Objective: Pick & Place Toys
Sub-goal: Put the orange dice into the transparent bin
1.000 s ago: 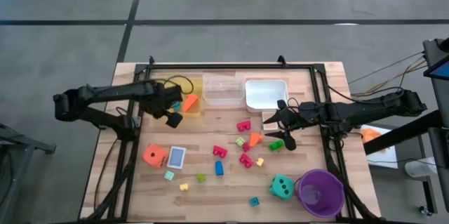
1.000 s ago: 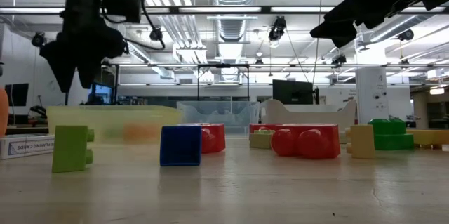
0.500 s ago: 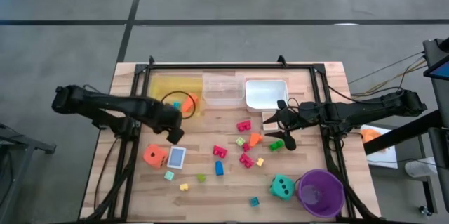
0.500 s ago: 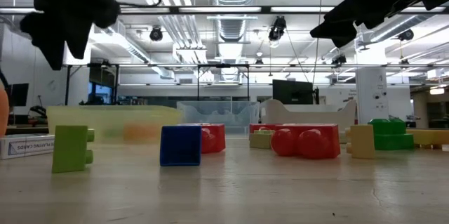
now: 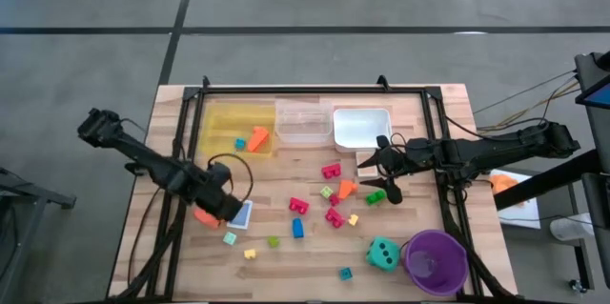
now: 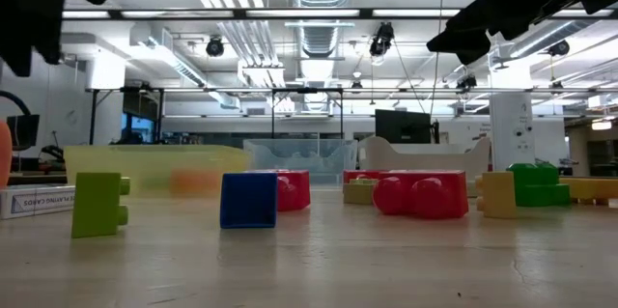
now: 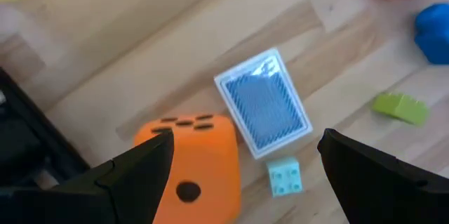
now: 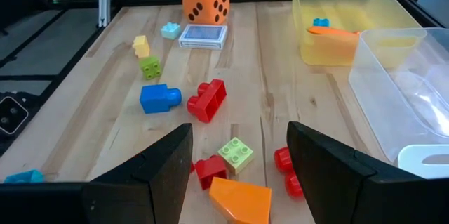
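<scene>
Left hand [image 7: 238,161] spread wide, empty, directly above orange die [image 7: 193,161]; card deck [image 7: 263,112] touching die just beyond. Risk: descending finger catching deck, skewing die. Right hand [image 8: 235,161] half-open, empty, over orange block [image 8: 240,199], farther off.

Before me lies a light wooden table [image 5: 276,256] edged by a black metal frame [image 5: 315,90]. Along its far side three rectangular trays sit in a row, side by side: a yellow tray [image 5: 221,121], a clear tray [image 5: 303,120] in the middle, and a white tray [image 5: 360,126]. A round purple cup [image 5: 436,261] stands upright at the near corner on my right. Grey floor [image 5: 305,9] surrounds the table
</scene>
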### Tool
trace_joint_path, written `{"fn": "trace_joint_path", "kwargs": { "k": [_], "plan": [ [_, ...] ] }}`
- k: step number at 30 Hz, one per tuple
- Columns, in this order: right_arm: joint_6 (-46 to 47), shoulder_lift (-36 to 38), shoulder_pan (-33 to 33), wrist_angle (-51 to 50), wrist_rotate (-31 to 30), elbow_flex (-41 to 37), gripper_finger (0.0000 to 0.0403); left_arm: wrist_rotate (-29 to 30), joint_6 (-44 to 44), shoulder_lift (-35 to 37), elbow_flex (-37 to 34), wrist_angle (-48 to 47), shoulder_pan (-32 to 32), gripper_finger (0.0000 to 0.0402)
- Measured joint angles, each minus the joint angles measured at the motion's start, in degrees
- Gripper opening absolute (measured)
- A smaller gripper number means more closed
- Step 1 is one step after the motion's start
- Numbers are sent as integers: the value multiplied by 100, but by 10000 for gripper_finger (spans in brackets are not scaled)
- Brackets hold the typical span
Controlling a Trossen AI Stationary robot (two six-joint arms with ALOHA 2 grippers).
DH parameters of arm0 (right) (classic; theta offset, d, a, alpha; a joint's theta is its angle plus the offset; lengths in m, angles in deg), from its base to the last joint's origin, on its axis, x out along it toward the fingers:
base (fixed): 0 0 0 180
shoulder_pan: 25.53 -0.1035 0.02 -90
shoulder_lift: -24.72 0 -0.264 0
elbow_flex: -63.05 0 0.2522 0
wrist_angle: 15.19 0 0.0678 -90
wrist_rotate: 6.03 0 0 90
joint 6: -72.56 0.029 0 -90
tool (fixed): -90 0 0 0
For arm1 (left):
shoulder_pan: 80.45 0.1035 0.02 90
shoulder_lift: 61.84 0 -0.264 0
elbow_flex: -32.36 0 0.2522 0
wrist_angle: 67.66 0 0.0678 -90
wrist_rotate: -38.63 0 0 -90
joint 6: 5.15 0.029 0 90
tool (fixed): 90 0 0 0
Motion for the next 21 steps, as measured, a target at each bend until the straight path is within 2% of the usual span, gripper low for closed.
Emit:
{"fn": "trace_joint_path", "kwargs": {
  "k": [5,12,17,21],
  "plan": [
    [17,0,-1,-2,1,0,230,-16,-402,-449,246,-280,-410,352],
    [15,0,-1,2,1,0,230,-133,-486,-1429,1268,-1508,-690,352],
    [15,0,-1,3,2,0,230,-137,-393,-2015,1770,-1636,-735,352],
    [15,0,-1,3,4,0,230,-231,-340,-2277,1838,-1638,-733,352]
  ]
}}
